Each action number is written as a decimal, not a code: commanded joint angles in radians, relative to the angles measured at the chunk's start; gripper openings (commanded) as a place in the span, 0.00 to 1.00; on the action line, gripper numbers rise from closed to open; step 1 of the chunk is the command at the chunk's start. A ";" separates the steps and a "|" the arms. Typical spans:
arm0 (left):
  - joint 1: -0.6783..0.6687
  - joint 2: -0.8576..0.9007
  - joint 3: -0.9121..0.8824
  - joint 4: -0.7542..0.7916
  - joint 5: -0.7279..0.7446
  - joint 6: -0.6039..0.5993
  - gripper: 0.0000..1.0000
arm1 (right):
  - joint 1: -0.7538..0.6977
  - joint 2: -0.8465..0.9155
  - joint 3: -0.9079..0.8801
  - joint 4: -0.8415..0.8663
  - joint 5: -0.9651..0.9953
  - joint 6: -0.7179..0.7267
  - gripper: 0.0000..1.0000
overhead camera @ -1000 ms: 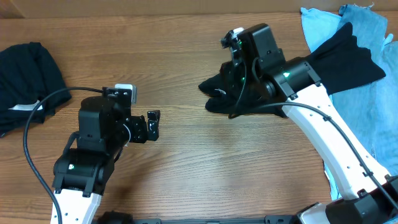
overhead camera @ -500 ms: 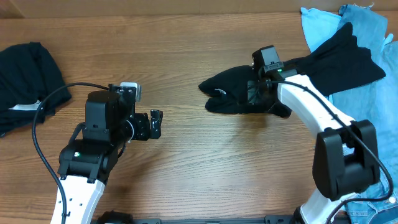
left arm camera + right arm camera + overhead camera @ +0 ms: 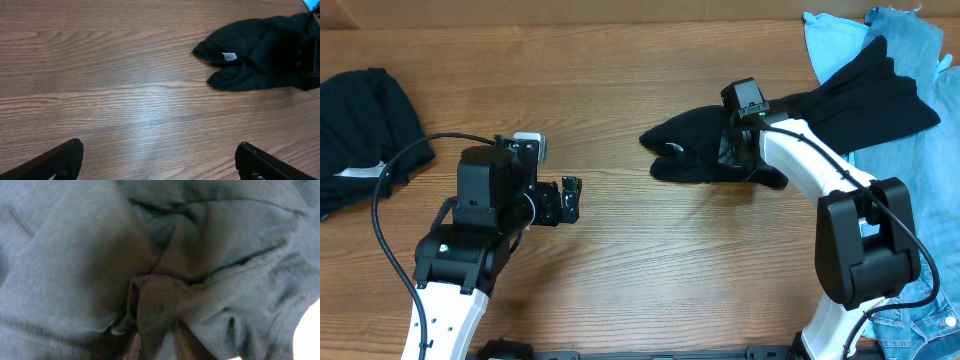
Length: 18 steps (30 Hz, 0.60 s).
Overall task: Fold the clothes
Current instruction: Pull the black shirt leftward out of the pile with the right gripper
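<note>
Black T-shirt [image 3: 700, 160]: lies crumpled right of centre in the overhead view. One end is bunched on the bare tabletop [image 3: 620, 90] and the other trails up onto the pile at the upper right. A white tag [image 3: 229, 56] shows near the bunched end.
Right gripper [image 3: 156, 342]: is closed on a pinch of the T-shirt's fabric, which is seen gathered between its fingers at the bottom of the right wrist view.
Left gripper [image 3: 568, 199]: is held spread open and empty left of centre, well apart from the T-shirt.
Light-blue garment [image 3: 832, 45]: is heaped at the upper right, partly under the T-shirt, unfolded.
Denim-blue garment [image 3: 910, 30]: is heaped at the upper right corner, unfolded.
Black garment [image 3: 360, 130]: lies at the upper left edge in a rumpled mound, with a white label [image 3: 355, 171] showing. Whether it has been folded cannot be told.
Done: no neat fold is visible; at most one shirt is being separated from the pile.
Left: the T-shirt is judged to need spreading flat before any fold, and the other garments are yet to be handled.
</note>
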<state>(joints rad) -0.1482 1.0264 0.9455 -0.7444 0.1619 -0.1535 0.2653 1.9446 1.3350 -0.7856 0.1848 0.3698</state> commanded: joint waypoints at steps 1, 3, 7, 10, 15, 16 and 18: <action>0.004 0.006 0.029 -0.002 0.015 0.019 1.00 | -0.015 0.000 0.000 -0.002 0.010 0.022 0.04; 0.004 0.006 0.029 0.003 0.015 0.019 1.00 | -0.015 -0.014 0.007 -0.017 -0.046 -0.025 0.04; 0.004 0.006 0.029 0.068 0.073 0.019 0.97 | 0.017 -0.152 0.193 -0.152 -0.101 -0.150 0.04; -0.016 0.006 0.029 0.153 0.098 0.063 1.00 | 0.085 -0.264 0.478 -0.293 -0.109 -0.214 0.04; -0.128 0.060 0.029 0.229 0.018 0.132 1.00 | 0.178 -0.275 0.682 -0.384 -0.126 -0.214 0.04; -0.142 0.082 0.029 0.237 0.019 0.131 1.00 | 0.190 -0.275 0.695 -0.384 -0.126 -0.214 0.04; -0.149 0.136 0.029 0.285 0.101 0.094 1.00 | 0.208 -0.275 0.702 -0.390 -0.128 -0.210 0.04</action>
<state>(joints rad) -0.2863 1.1076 0.9527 -0.5030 0.2016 -0.0490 0.4549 1.6646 1.9923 -1.1763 0.0734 0.1646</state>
